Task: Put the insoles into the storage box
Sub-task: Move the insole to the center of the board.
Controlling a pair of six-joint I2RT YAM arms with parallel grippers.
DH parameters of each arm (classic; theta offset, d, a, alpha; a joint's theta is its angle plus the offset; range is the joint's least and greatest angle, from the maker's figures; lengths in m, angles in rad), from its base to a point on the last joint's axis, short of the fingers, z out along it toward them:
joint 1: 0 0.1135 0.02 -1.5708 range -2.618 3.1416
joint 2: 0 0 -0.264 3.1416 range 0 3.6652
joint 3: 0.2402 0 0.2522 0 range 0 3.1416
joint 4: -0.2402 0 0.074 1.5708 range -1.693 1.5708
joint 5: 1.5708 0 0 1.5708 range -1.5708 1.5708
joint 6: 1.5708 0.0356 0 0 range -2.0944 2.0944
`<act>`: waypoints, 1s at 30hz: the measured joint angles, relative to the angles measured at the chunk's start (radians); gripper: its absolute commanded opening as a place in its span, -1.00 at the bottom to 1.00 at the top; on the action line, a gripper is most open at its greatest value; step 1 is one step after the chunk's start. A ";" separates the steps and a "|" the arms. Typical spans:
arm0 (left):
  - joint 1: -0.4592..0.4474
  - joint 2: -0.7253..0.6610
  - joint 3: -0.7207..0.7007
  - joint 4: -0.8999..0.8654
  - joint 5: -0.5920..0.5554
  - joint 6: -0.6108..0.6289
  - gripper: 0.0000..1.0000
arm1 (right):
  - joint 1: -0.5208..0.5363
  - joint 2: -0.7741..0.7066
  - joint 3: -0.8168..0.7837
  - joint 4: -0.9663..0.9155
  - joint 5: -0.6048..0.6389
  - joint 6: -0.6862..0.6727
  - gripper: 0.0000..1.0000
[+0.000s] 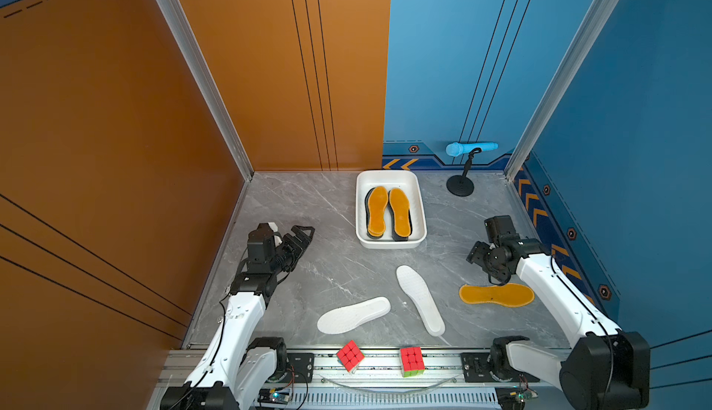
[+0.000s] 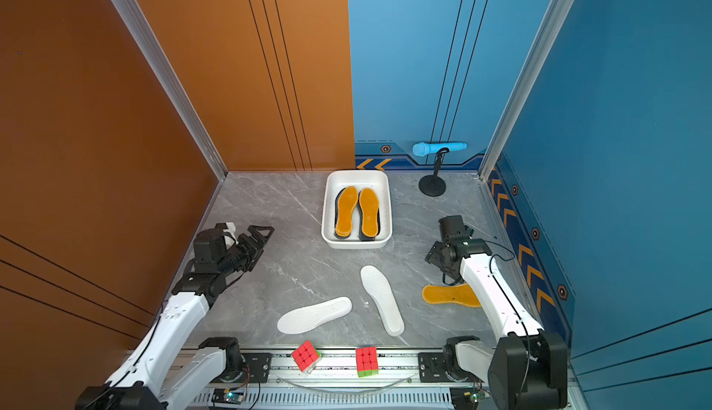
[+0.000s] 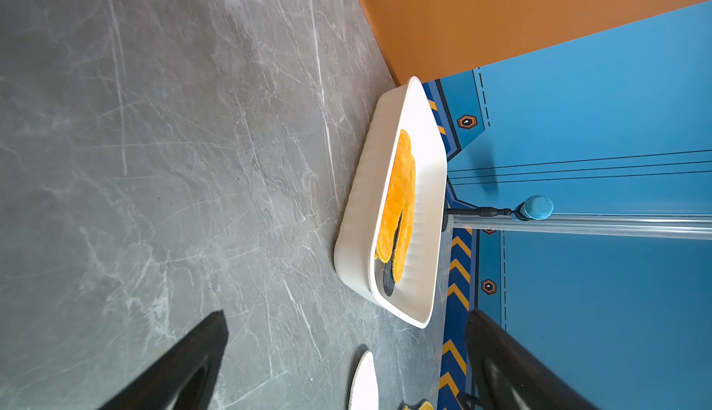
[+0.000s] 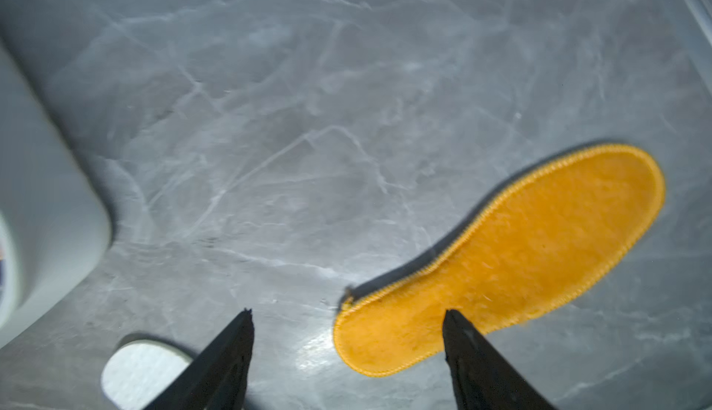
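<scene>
Where the smooth white storage box (image 1: 391,243), round-cornered and thick-rimmed, sits on the grey marble-patterned tabletop (image 1: 308,203) near the back walls, you find fuzzy orange insoles (image 1: 377,209) flat inside over dark insoles (image 1: 401,237). Two textured white insoles (image 1: 353,314) lie apart on the near side of the box. A loose orange insole (image 1: 496,295) with a stitched edge lies to the box's near right. The left gripper (image 1: 304,234), left of the box, is released and empty, with bare tabletop between. The right gripper (image 4: 347,311) hangs spread and empty over the loose insole's end.
</scene>
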 measured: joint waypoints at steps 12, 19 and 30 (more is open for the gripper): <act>-0.009 0.068 0.025 0.048 -0.002 0.001 0.95 | -0.192 0.020 -0.132 0.028 -0.114 0.013 0.61; 0.000 0.045 0.025 0.045 -0.002 0.002 0.95 | -0.195 0.243 -0.051 0.084 -0.114 -0.040 0.62; 0.063 -0.069 0.025 -0.010 -0.002 0.005 0.95 | -0.073 0.536 0.203 0.134 -0.102 -0.178 0.47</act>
